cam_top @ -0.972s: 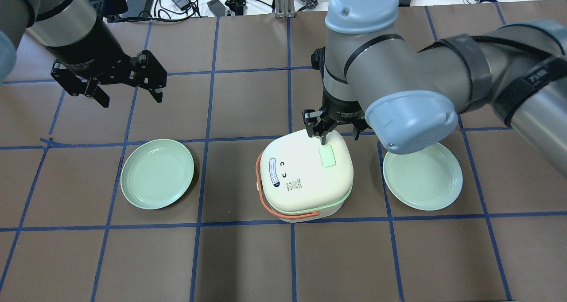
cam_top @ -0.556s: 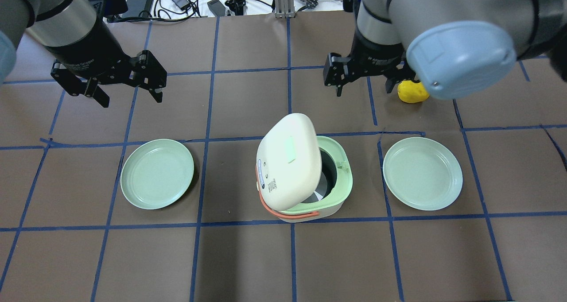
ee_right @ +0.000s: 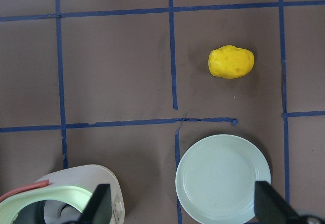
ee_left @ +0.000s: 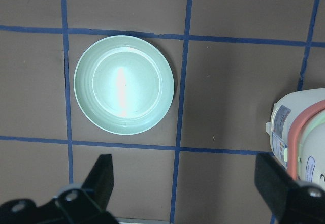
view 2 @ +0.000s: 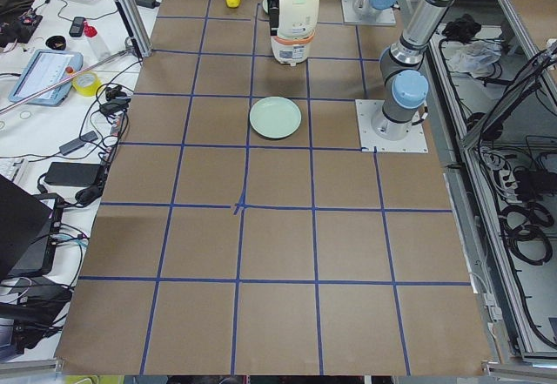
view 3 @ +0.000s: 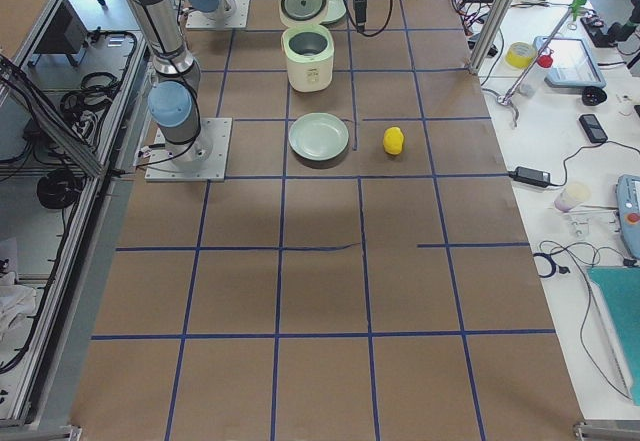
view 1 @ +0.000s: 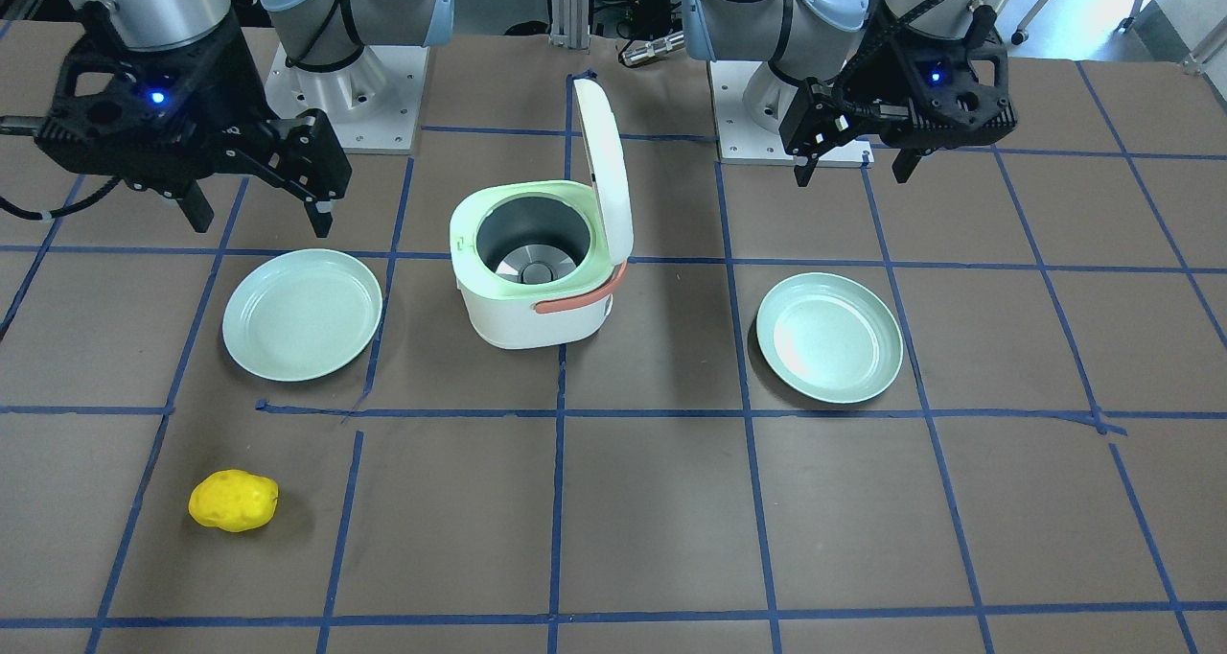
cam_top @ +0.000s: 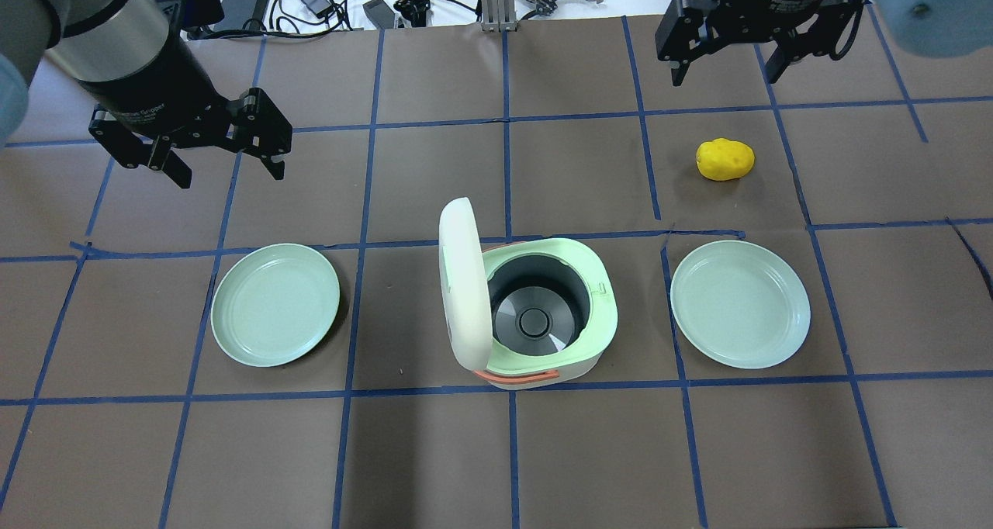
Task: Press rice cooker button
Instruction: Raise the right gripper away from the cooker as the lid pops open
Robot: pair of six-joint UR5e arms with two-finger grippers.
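Note:
The white rice cooker [cam_top: 601, 312] stands mid-table with its lid [cam_top: 464, 281] swung upright, showing the empty metal pot. It also shows in the front view [view 1: 527, 323]. The lid's green button faces away and is hidden. My right gripper [cam_top: 729, 67] is open and empty, high over the table's far right, well away from the cooker. In the front view the right gripper [view 1: 259, 213] is on the left. My left gripper [cam_top: 229, 171] is open and empty above the far left, beyond the left plate, and shows in the front view [view 1: 853, 167].
A green plate [cam_top: 275, 304] lies left of the cooker and another green plate [cam_top: 739, 304] lies right of it. A yellow potato [cam_top: 725, 159] lies beyond the right plate. Cables and gear line the far table edge.
The right gripper was on the closed lid's button. The lid has since swung fully open, and the right arm has lifted away to the far right, uncovering the potato. The left arm has not moved.

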